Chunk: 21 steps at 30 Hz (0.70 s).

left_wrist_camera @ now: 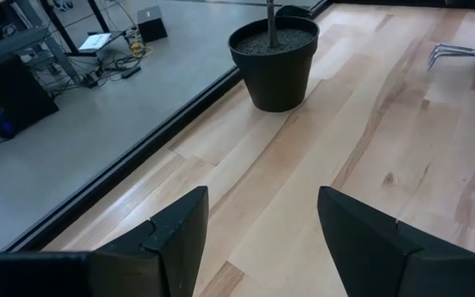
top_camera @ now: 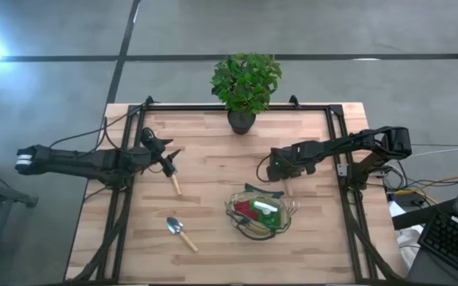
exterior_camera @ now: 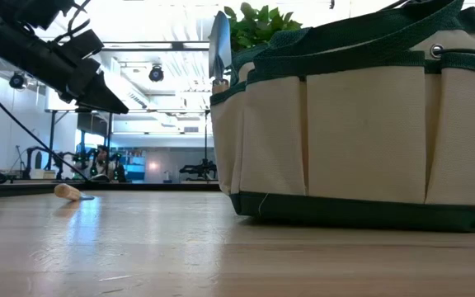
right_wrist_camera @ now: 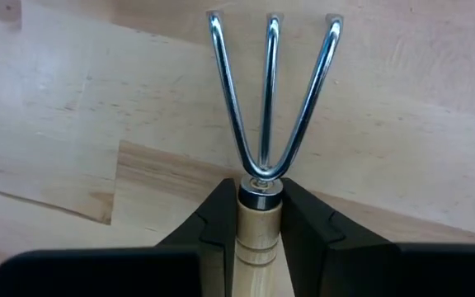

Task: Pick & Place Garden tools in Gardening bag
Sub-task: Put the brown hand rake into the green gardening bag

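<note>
A three-tined hand fork (right_wrist_camera: pixel 269 99) lies flat on the table beside the gardening bag (top_camera: pixel 261 211), and my right gripper (top_camera: pixel 281 170) is shut on its wooden handle. The bag holds red and green pieces; in the low view a silver blade (exterior_camera: pixel 219 45) stands up at its rim. A trowel (top_camera: pixel 181 233) lies on the table near the front. Another tool's wooden handle (top_camera: pixel 175 184) lies on the table below my left gripper (left_wrist_camera: pixel 262 223), which hangs open with nothing between its fingers. My right gripper pinches the fork's wooden handle (right_wrist_camera: pixel 258 235) between its two fingers, right behind the metal collar. The fingers come from above, pointing down, and lie across the handle. The fork rests flat on the table, its tines (right_wrist_camera: pixel 270 74) pointing away from the fingers.
A leafy plant in a dark pot (top_camera: pixel 243 86) stands at the table's far edge, in the middle. Black frame rails (top_camera: pixel 237 108) run along the table's sides and back. Bare wood lies between the two arms and at the front left.
</note>
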Tool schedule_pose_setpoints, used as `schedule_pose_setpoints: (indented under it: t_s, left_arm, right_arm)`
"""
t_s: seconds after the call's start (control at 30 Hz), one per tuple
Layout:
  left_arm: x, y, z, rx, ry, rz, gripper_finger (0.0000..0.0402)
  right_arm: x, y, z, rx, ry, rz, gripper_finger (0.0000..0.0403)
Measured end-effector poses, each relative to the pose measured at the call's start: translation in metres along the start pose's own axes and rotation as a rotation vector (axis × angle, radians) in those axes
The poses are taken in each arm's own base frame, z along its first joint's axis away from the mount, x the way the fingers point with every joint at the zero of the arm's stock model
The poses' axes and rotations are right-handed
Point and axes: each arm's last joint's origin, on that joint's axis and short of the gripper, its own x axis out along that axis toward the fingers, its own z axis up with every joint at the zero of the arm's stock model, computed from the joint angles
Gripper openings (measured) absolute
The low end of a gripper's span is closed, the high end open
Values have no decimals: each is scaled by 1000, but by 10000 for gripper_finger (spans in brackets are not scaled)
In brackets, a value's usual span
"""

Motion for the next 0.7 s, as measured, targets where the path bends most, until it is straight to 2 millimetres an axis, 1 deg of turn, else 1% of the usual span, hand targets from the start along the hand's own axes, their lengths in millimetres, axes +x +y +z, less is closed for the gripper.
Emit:
schedule_pose_setpoints:
  t_s: [0.27, 0.43, 0.7]
  left_arm:
    - [0, 0, 0, 1, 0, 0, 232]
    - [0, 0, 0, 5, 0, 0, 232]
    - [0, 0, 0, 5, 0, 0, 232]
  right_arm:
    - [-2, 0, -1, -63, -14, 2, 57]
    - [-8, -2, -2, -92, -116, -24, 57]
    - [-30, -1, -13, -93, -305, 12, 57]
